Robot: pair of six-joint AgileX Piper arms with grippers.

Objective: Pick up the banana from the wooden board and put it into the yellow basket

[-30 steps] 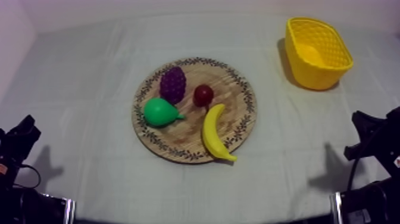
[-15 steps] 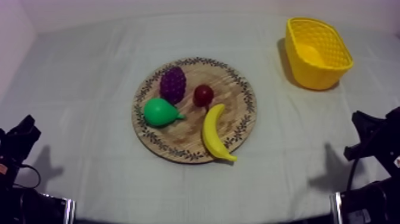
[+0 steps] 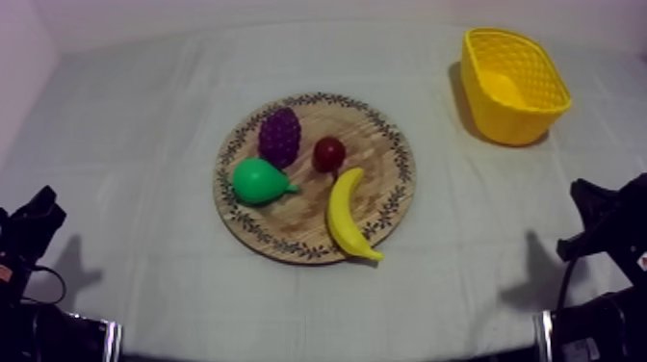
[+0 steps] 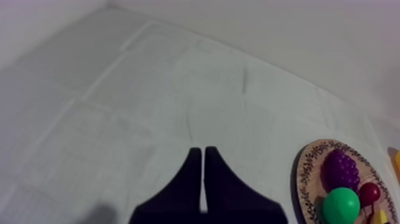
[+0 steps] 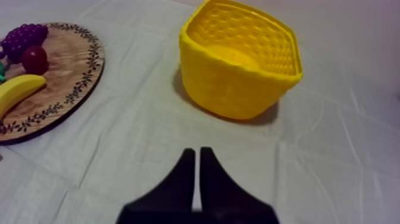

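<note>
A yellow banana [image 3: 345, 214] lies on the right part of the round wooden board [image 3: 385, 207], its lower tip over the rim; it also shows as the banana [image 5: 18, 90] on the board [image 5: 71, 77]. The yellow basket [image 3: 512, 85] stands empty at the far right, seen close as the basket [image 5: 241, 59]. My left gripper [image 4: 202, 156] is shut over bare cloth, left of the board [image 4: 306, 179]. My right gripper [image 5: 197, 156] is shut over cloth in front of the basket. In the top view the left arm [image 3: 29, 231] and right arm [image 3: 602, 221] sit low at the sides.
On the board with the banana lie a purple bunch of grapes [image 3: 279, 136], a green pear [image 3: 258, 181] and a small red fruit [image 3: 328, 153]. Bare cloth surrounds the board and lies between it and the basket.
</note>
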